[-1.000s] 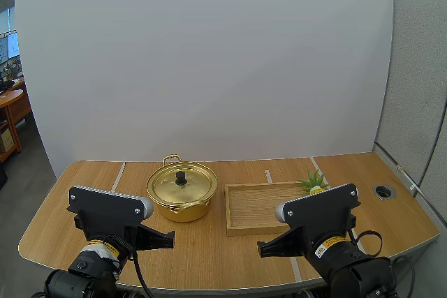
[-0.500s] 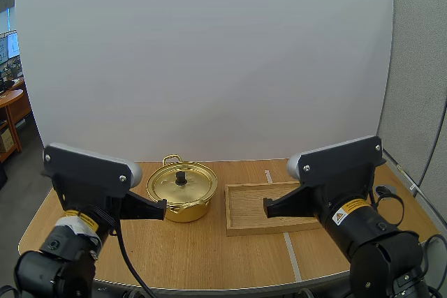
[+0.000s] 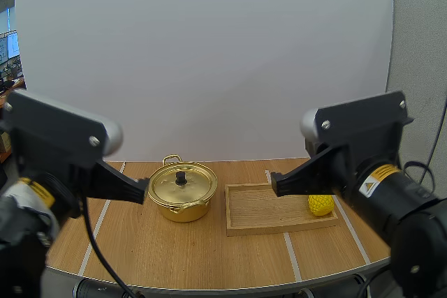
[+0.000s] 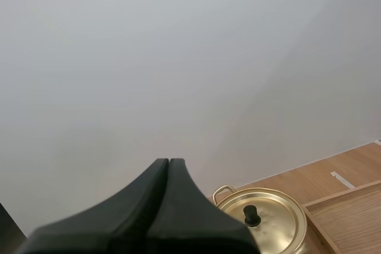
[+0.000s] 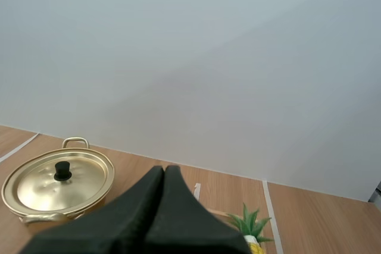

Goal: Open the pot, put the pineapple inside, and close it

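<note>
- Pot (image 3: 183, 211), lid (image 3: 174, 186) on, stands just left of the wooden tray (image 3: 265, 211).
- Pineapple (image 3: 320, 204) sits at the tray's right edge.
- We carry our left gripper (image 4: 168, 165) raised left of the pot and right gripper (image 5: 165, 171) raised near the tray, each with fingers pressed together, empty.

A shallow wooden tray (image 3: 258, 209) on a light wooden table (image 3: 188, 249), with a plain white board (image 3: 209, 61) behind.
The tray is rectangular with a low raised rim. It lies flat, right of the table's middle, its long side running left to right. A strip of white tape (image 3: 292, 257) runs from the tray's near rim to the table's near edge. A second strip (image 3: 94, 232) crosses the left part of the table, and a short piece (image 3: 267, 176) lies just beyond the tray's far rim. The white board stands upright along the far edge, and a grey partition (image 3: 419, 47) rises at the far right.
</note>
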Available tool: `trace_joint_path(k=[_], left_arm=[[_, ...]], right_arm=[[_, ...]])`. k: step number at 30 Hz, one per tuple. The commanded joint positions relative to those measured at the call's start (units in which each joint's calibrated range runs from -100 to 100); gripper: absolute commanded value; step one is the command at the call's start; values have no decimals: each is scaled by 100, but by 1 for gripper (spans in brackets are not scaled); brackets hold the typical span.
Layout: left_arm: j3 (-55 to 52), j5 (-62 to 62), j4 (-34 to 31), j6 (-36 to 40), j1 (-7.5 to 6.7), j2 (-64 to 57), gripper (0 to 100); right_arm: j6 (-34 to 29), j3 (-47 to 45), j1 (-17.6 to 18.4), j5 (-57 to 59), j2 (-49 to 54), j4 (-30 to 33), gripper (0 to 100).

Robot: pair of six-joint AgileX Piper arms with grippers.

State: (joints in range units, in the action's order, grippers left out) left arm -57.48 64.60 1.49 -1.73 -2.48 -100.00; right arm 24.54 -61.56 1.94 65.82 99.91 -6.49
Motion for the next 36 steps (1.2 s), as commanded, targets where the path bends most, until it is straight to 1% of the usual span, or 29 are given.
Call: trace_joint_path(k=[1, 6, 9, 10, 13, 16, 19, 24, 26, 31, 36], left_arm=[[498, 630, -13, 135, 21, 0, 0], [1218, 1813, -13, 640, 21, 0, 0], [1394, 2119, -13, 759, 21, 0, 0], [1413, 2199, -13, 759, 21, 0, 0], [1429, 2516, -13, 534, 21, 0, 0], [1415, 2550, -13, 531, 21, 0, 0], [1415, 2550, 36, 531, 21, 308, 0], [1415, 2691, 259, 485, 21, 1157, 0], [1415, 2749, 483, 347, 21, 1524, 0], [1415, 2719, 1013, 127, 21, 2227, 0], [1415, 2647, 1161, -57, 21, 2785, 0]], right_arm=[[14, 433, -16, 936, 9, 36, 0], [14, 962, -16, 2156, 9, 23, 0], [3, 1193, -16, 2946, 9, -49, 0], [3, 1299, -16, 3418, 9, -77, 0], [3, 1386, -16, 3418, 9, -130, 0], [3, 1397, -16, 3418, 9, -130, 0], [-148, 1401, -16, 3418, -139, -119, 0], [-342, 1401, -16, 3418, -710, 130, 0], [-371, 1401, -16, 3418, -995, 276, 0], [-456, 1401, -16, 3418, -1671, 349, 0], [-670, 1389, -16, 3418, -2218, 523, 0]])
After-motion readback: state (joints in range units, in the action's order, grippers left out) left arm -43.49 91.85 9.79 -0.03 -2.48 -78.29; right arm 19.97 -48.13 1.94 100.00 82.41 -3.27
